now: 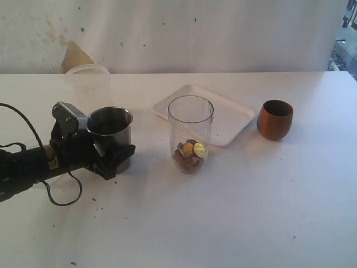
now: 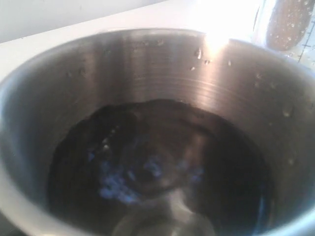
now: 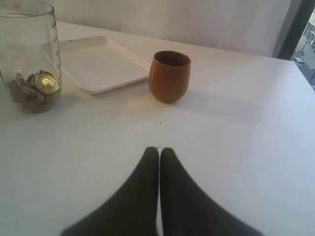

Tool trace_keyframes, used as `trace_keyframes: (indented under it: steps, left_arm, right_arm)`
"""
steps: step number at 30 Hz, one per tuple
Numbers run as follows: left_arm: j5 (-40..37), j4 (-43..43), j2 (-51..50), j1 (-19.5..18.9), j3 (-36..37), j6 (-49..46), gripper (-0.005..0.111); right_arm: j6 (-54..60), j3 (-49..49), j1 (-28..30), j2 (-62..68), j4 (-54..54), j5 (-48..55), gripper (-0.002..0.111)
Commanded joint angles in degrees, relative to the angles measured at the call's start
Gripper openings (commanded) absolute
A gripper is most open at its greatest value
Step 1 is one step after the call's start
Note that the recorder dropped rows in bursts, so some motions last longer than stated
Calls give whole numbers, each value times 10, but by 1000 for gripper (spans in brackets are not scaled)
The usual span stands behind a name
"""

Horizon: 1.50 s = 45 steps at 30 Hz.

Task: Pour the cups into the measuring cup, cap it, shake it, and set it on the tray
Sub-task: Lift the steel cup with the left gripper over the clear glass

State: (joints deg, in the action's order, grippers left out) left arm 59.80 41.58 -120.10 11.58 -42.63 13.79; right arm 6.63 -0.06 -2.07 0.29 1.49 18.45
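Note:
The steel tumbler (image 1: 111, 125) stands upright at the left of the table. My left gripper (image 1: 114, 157) is shut on its lower part. In the left wrist view the tumbler's dark inside (image 2: 157, 147) fills the picture and hides the fingers. The clear measuring cup (image 1: 191, 134) stands in the middle with gold and brown pieces (image 1: 189, 152) at its bottom. The wooden cup (image 1: 275, 119) stands upright to its right, next to the white tray (image 1: 237, 120). My right gripper (image 3: 159, 150) is shut on nothing, well above the table, short of the wooden cup (image 3: 170, 76); it does not show in the exterior view.
A frosted plastic tub (image 1: 88, 84) stands behind the steel tumbler near the back wall. A black cable (image 1: 61, 195) loops on the table by the left arm. In the right wrist view the tray (image 3: 98, 66) lies between the measuring cup (image 3: 29, 54) and the wooden cup.

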Motion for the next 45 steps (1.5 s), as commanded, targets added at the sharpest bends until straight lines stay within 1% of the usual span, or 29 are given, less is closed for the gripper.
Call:
trace_keyframes:
  steps: [1, 2, 5, 8, 10, 12, 14, 18, 21, 23, 25, 32, 37, 41, 45]
  left_arm:
    - [37, 0, 2, 2, -2, 3, 11]
    - [37, 0, 2, 2, -2, 3, 1]
    - [37, 0, 8, 2, -2, 1, 0]
    - [36, 4, 40, 7, -12, 23, 0]
    - [20, 9, 71, 7, -34, 73, 0]
    - [-22, 31, 96, 12, -68, 116, 0]
    - [-85, 57, 112, 36, -122, 144, 0]
    - [-173, 62, 114, 81, -206, 145, 0]
    - [-199, 83, 114, 92, -240, 143, 0]
    - [-234, 112, 114, 97, -272, 140, 0]
    - [-241, 129, 114, 97, -287, 127, 0]
    - [-253, 129, 114, 97, -299, 55, 0]
    - [-260, 129, 113, 97, -299, 57, 0]
    - [-241, 128, 106, 99, -299, 71, 0]
    - [-240, 122, 84, 106, -300, 69, 0]
  right_arm:
    - [0, 1, -1, -3, 2, -5, 1]
    - [0, 1, -1, -3, 2, -5, 1]
    - [0, 1, -1, -3, 2, -5, 1]
    - [0, 1, -1, -3, 2, -5, 1]
    - [0, 1, -1, -3, 2, -5, 1]
    - [0, 1, -1, -3, 2, -5, 1]
    - [0, 1, -1, -3, 2, -5, 1]
    - [0, 1, -1, -3, 2, -5, 1]
    - [0, 1, -1, -3, 2, -5, 1]
    - [0, 1, -1, -3, 2, -5, 1]
    - [0, 1, -1, -3, 2, -5, 1]
    - [0, 1, -1, -3, 2, -5, 1]
    - [0, 1, -1, -3, 2, -5, 1]
    - [0, 1, -1, -3, 2, -5, 1]
    - [0, 1, -1, -3, 2, -5, 1]
